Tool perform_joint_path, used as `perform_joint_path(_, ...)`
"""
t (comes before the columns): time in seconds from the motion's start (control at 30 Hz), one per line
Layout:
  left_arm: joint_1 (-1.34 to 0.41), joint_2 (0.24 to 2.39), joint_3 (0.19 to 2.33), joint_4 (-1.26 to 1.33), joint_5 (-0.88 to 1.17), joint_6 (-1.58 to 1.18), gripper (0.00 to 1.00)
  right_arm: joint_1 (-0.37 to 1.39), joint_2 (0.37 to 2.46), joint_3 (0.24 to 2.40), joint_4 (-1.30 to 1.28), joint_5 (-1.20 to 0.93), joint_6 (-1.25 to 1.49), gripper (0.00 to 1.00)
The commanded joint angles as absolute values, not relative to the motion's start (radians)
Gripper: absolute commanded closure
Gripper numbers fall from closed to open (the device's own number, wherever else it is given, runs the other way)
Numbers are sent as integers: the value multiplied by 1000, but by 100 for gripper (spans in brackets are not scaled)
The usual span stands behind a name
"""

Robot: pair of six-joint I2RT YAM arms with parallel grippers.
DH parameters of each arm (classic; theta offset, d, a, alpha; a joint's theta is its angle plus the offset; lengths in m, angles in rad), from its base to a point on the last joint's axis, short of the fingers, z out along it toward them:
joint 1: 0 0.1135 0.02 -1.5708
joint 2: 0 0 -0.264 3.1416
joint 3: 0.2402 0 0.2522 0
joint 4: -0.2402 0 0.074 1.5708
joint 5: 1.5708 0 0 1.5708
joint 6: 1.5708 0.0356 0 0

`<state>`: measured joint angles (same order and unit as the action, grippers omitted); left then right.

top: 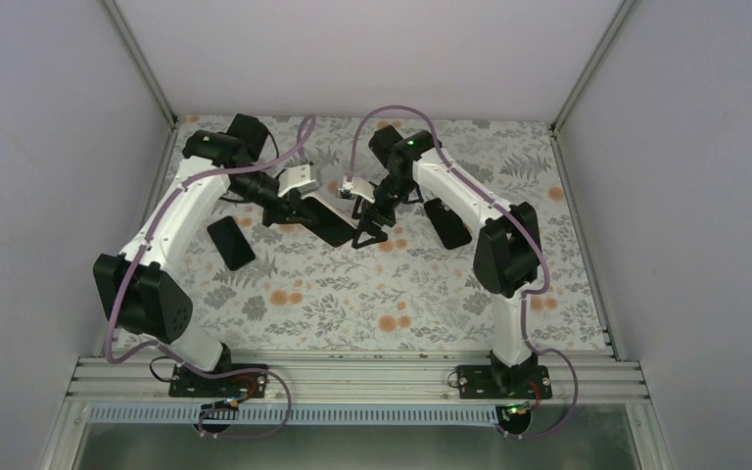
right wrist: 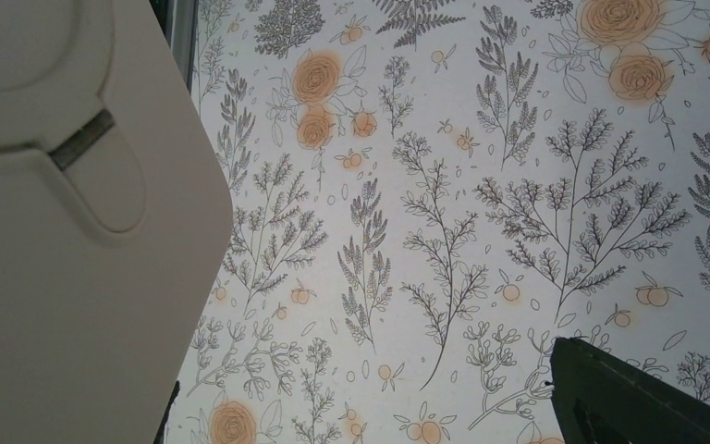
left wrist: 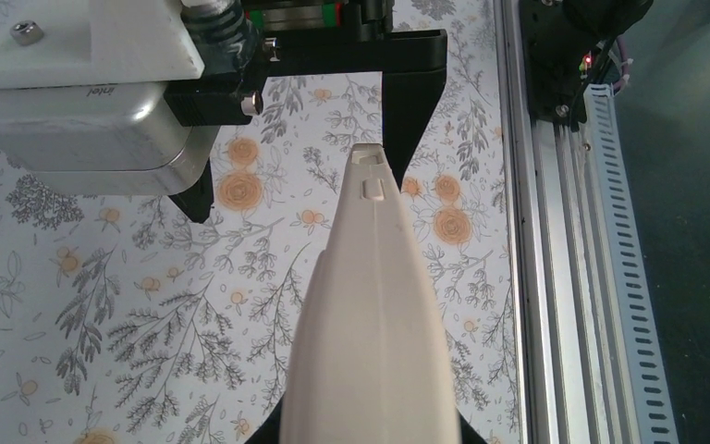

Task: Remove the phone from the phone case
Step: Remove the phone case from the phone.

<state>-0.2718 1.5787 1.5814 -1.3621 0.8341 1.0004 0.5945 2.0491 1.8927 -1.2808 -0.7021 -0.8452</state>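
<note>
Smooth matt plastic phone case (left wrist: 370, 305), metal rail (left wrist: 555, 277)

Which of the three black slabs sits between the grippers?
The middle one, reaching from the left gripper to the right gripper. The left one and the right one lie flat on the table, off to either side, untouched.

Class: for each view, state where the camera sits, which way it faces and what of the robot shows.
Top external: high behind, looking down on the floral tablecloth; both white arms whole.
Left wrist: high, looking down on the cloth, aluminium rail at right; cream tapered part, silver camera housing.
Right wrist: close over the cloth; cream rounded part at left.
Shared: top and left wrist show the rail.
</note>
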Motion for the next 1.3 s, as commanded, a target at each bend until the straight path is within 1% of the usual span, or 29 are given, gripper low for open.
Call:
perform_joint_path(0.0, -282, 1527, 1607, -1359, 882, 1002, 98, 594, 2058, 1914, -1285, -713, -870, 0)
perform_joint_path(0.3, -283, 1471, 1604, -1359, 862, 1006, 98, 579, 2052, 1900, -1285, -711, -888, 0)
perform_joint_path(0.67, -319, 1469, 1574, -1359, 876, 992, 98, 571, 2085, 1981, -1287, -705, -872, 1)
perform_joint_path(1.0, -311, 1493, 1611, -1358, 837, 998, 98, 576, 1955, 1771, -1287, -687, -939, 1)
perform_joint_path(1.13, -311, 1520, 1616, -1358, 848, 994, 98, 577, 1936, 1775, -1287, -722, -931, 1)
perform_joint_path(1.27, -311, 1545, 1609, -1358, 880, 998, 98, 581, 1960, 1808, -1287, -737, -918, 1)
